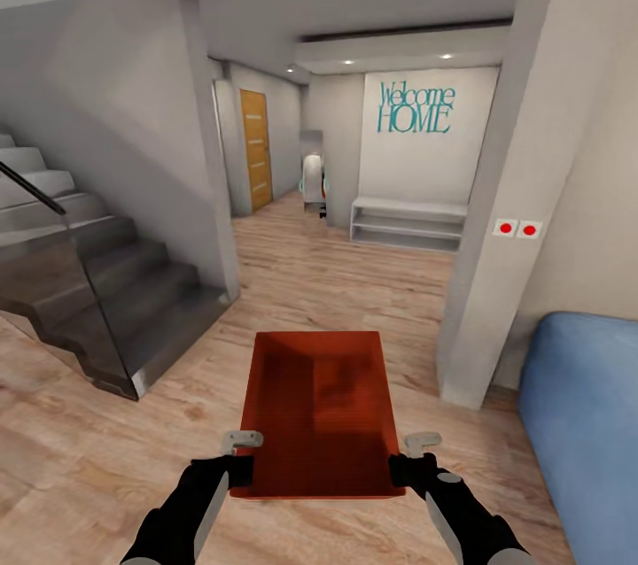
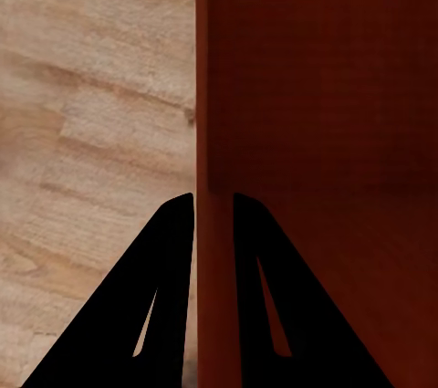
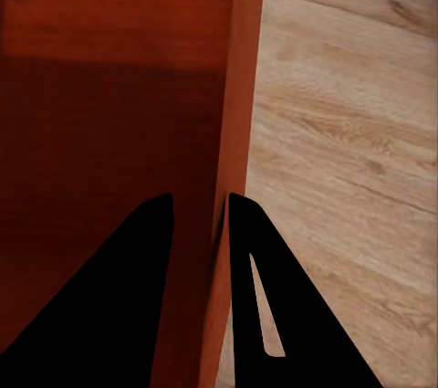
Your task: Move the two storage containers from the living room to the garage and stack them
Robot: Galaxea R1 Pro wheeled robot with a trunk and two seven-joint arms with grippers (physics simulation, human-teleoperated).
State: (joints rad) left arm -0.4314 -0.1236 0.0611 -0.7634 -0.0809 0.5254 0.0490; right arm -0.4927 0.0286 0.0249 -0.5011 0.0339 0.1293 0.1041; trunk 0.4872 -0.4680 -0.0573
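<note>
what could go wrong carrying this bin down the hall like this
Each gripper, left and right, pinches only a thin side wall of the storage container, so a jolt might let it slip or tilt. The pillar and glass stair panel narrow the passage ahead, so the bin's corners could clip one. The blue sofa sits close beside the right arm.

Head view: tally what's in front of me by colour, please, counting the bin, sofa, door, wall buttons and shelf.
Red-orange storage container: 1
Blue sofa: 1
Orange-wood door: 1
Red wall buttons: 2
White low shelf: 1
Total: 6
</note>
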